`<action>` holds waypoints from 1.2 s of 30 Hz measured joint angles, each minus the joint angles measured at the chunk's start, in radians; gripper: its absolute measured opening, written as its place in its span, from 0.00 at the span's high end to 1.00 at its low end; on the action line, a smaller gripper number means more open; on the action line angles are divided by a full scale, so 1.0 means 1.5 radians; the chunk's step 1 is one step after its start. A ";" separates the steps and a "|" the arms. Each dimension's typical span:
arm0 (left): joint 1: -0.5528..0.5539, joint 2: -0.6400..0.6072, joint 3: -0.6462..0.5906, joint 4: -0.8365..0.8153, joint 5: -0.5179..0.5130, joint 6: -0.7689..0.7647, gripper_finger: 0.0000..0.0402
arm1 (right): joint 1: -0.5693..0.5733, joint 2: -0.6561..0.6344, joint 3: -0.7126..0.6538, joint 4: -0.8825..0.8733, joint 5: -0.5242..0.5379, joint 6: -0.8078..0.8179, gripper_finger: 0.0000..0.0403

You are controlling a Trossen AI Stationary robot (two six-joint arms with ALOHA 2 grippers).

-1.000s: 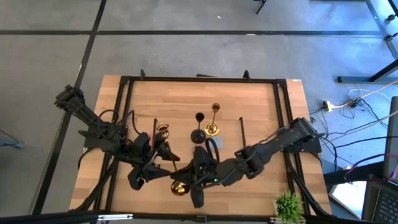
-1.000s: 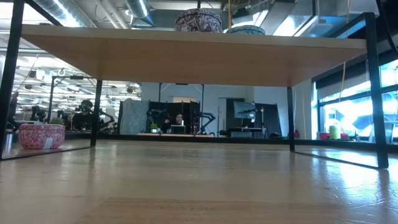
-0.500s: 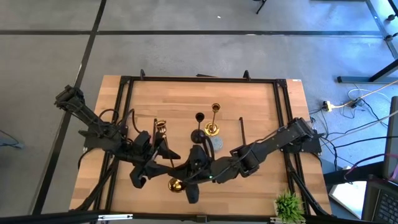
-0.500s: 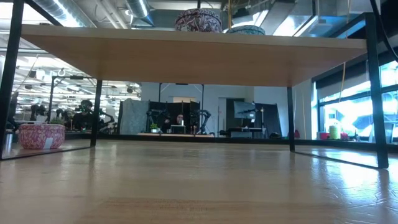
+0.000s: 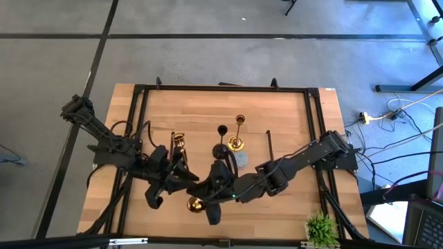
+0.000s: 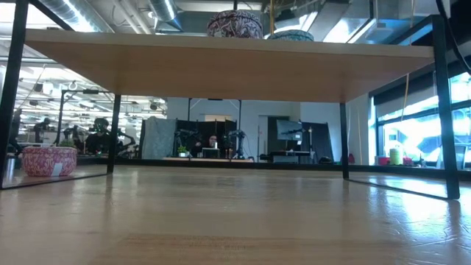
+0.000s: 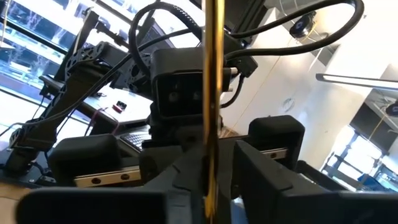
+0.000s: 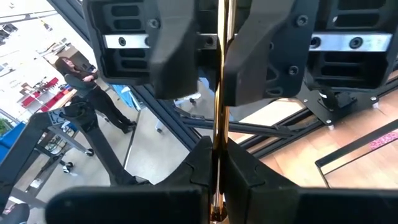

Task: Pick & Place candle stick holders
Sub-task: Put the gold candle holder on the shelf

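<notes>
The wooden table point(image 5: 291, 111) carries both arms, which meet over its near middle, the left reaching in from the left and the right from the right. Since a second ago the left gripper point(image 5: 181, 178) has drawn its fingers in from wide to narrow. In the wrist views they now sit against the slim stem of the gold candle stick holder point(image 5: 195, 204), which the right gripper point(image 5: 211, 190) pinches tight just beside them. It looks like a hand-over in progress, with both claws on one stem and the right yet to let go. The black holder point(image 5: 221, 142) and the second gold holder point(image 5: 238, 135) stand apart at mid-table. The arms cover most of the held stem from above, and the low view shows no gripper at all. A small round point(image 5: 240, 159) by the right arm is light grey.
</notes>
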 joint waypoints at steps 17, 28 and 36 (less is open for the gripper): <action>-0.007 -0.005 0.001 -0.050 0.004 -0.034 0.97 | 0.000 -0.001 0.000 0.002 0.005 -0.002 0.84; -0.052 -0.059 0.001 -0.179 -0.192 -0.039 0.97 | 0.001 -0.008 0.000 -0.003 0.003 0.009 0.60; -0.025 -0.082 0.000 -0.275 -0.258 -0.037 0.97 | 0.013 -0.031 0.000 -0.003 -0.133 0.003 0.54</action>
